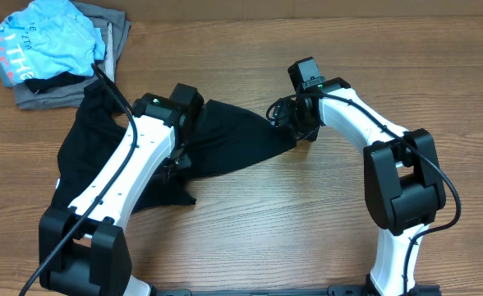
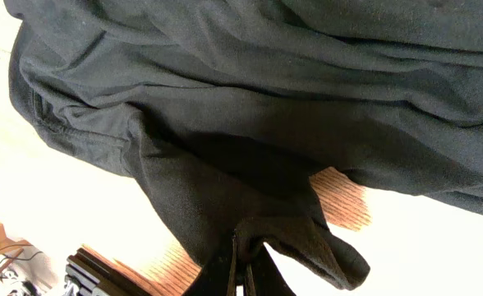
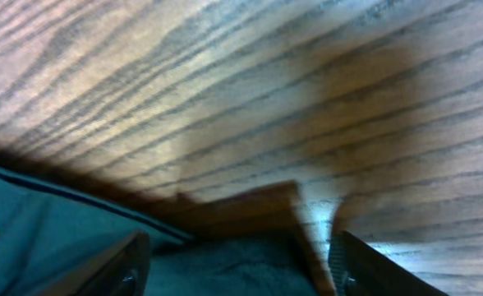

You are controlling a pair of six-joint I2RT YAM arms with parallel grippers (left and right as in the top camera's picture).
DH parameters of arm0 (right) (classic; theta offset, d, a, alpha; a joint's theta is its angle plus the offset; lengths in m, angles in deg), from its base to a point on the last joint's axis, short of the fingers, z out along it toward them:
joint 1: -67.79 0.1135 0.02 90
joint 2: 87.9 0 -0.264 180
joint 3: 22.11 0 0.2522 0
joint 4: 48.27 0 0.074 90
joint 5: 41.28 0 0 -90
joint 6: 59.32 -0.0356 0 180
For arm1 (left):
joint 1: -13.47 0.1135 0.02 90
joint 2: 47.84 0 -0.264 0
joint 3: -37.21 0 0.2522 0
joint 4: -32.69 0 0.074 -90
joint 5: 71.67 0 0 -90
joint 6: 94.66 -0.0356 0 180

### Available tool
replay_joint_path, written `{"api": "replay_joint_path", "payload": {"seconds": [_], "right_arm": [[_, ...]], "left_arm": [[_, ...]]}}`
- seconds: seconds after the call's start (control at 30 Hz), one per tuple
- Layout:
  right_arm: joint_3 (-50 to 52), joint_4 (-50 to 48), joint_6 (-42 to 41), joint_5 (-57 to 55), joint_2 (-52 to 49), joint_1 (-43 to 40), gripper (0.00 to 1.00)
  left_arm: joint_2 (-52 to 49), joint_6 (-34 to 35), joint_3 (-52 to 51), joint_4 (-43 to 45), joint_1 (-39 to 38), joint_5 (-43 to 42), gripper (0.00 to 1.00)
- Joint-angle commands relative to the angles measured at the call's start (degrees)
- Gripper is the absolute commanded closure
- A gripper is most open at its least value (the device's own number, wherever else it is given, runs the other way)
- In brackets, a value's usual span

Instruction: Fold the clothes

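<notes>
My left tool [image 2: 243,251] is clenched on a fold of the black T-shirt [image 2: 307,99]. In the left wrist view the two fingers are pressed together with a flap of dark cloth pinched between them, and the rest of the garment hangs in creased folds above. From overhead, the T-shirt [image 1: 233,144] lies on the bench [image 1: 307,222] left of centre. It runs from a bunched mass under my left arm out to a narrow point on the right.

My right tool [image 1: 295,131] sits at that right-hand point. Its wrist view shows the fingers [image 3: 131,263] standing well apart, released, with a strip of cloth [image 3: 225,271] low between them and bare wood grain beyond. I cannot tell whether either finger touches the cloth.

At the far left corner, a light blue shirt [image 1: 44,41] with red lettering lies crumpled on top of a grey garment [image 1: 114,33], just beside the T-shirt's far edge.
</notes>
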Motion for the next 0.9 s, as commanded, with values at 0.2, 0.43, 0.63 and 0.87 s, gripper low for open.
{"api": "replay_joint_path", "payload": {"seconds": [0.2,0.43,0.63,0.87], "right_arm": [[0.22,-1.01,0.33,-0.42,0.42,-0.11,0.49],[0.22,-0.98,0.33,-0.44,0.42,-0.11,0.77],[0.22,-0.70,0.33,-0.44,0.42,-0.11,0.82],[0.22,-0.31,0.35,-1.51,0.42,-0.11,0.66]], "left_arm": [[1.33,-0.87,1.22,0.74,0.31,-0.04,0.94],[1.33,-0.87,1.22,0.76,0.31,-0.07,0.94],[1.33,-0.90,1.22,0.72,0.31,-0.04,0.94],[1.33,-0.90,1.20,0.68,0.31,-0.07,0.94]]}}
